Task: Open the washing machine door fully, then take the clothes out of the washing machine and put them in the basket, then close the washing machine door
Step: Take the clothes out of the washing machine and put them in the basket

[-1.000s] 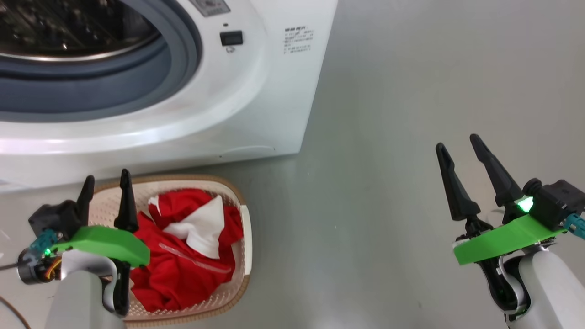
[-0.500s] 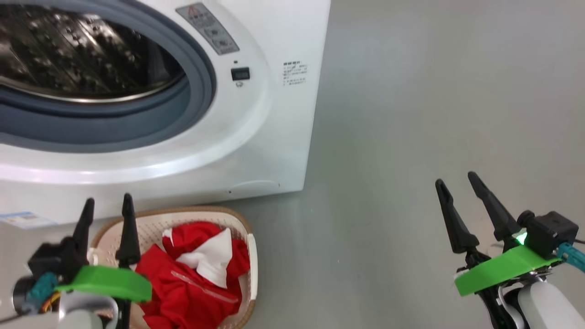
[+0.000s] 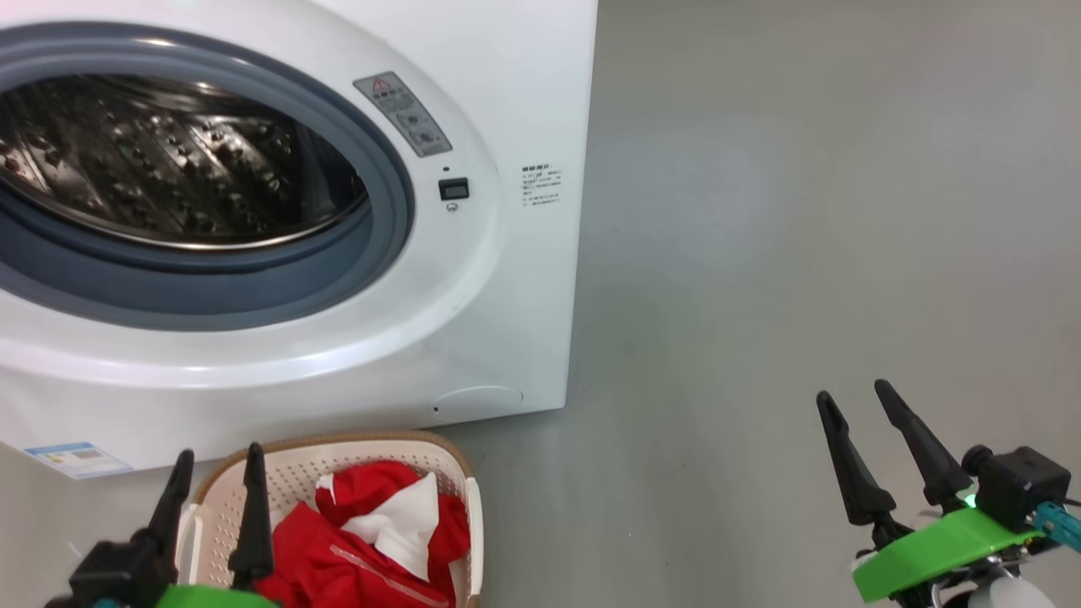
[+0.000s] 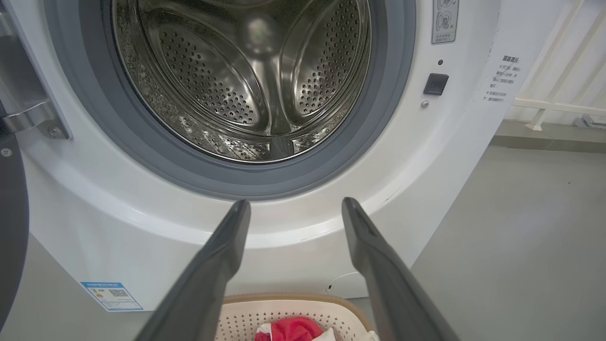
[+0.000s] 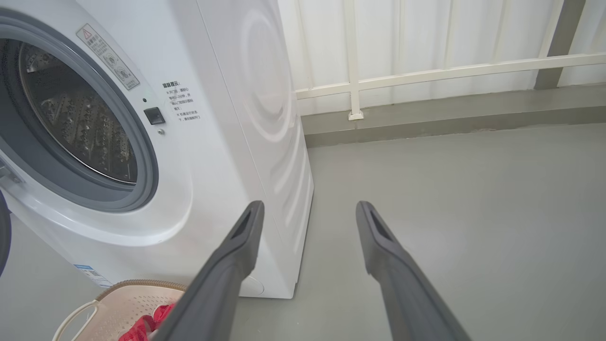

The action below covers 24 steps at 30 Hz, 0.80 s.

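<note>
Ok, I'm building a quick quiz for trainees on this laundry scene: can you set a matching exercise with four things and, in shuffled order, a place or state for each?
Things
1. clothes
2. basket
3. washing machine
4. right pincer

Place or state
a. open, above the grey floor
b. red and white, lying in the basket
c. on the floor at the foot of the washing machine
d. white, its steel drum showing

Pairs: 1-b, 2-c, 3-d, 4-a
</note>
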Tool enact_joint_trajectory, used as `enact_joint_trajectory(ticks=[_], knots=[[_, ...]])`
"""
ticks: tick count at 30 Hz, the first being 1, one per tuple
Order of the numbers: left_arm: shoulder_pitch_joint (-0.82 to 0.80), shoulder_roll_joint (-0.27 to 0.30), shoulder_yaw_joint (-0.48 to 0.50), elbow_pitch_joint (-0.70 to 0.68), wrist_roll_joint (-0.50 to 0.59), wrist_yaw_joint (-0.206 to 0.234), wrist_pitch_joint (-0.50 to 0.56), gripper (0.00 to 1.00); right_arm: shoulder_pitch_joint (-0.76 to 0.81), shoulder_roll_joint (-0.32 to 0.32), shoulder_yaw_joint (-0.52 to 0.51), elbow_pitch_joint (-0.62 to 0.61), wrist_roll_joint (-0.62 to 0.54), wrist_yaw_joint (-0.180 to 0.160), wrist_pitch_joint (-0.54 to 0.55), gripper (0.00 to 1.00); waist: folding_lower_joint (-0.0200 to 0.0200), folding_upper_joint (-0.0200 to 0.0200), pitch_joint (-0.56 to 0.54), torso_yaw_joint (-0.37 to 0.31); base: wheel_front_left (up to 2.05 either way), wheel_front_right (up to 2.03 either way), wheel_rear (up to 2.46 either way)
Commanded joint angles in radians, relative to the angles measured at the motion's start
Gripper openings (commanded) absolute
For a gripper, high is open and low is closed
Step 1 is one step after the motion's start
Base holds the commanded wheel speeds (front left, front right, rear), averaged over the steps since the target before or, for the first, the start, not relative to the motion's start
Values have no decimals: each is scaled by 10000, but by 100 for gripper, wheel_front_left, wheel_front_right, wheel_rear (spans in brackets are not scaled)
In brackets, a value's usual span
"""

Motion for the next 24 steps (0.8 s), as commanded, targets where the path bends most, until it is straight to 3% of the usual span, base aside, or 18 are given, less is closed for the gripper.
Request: enact_joint_trajectory(ticks=[1, 24], knots=[[113, 180, 263, -389, -120, 88, -61, 100, 95, -147, 93, -230, -112, 63, -65, 100, 0, 0, -169, 9, 0, 0, 0], [1663, 180, 207, -1541, -384, 477, -61, 100, 1021, -153, -213, -296, -210, 63, -65, 100, 0, 0, -801, -76, 0, 0, 0]])
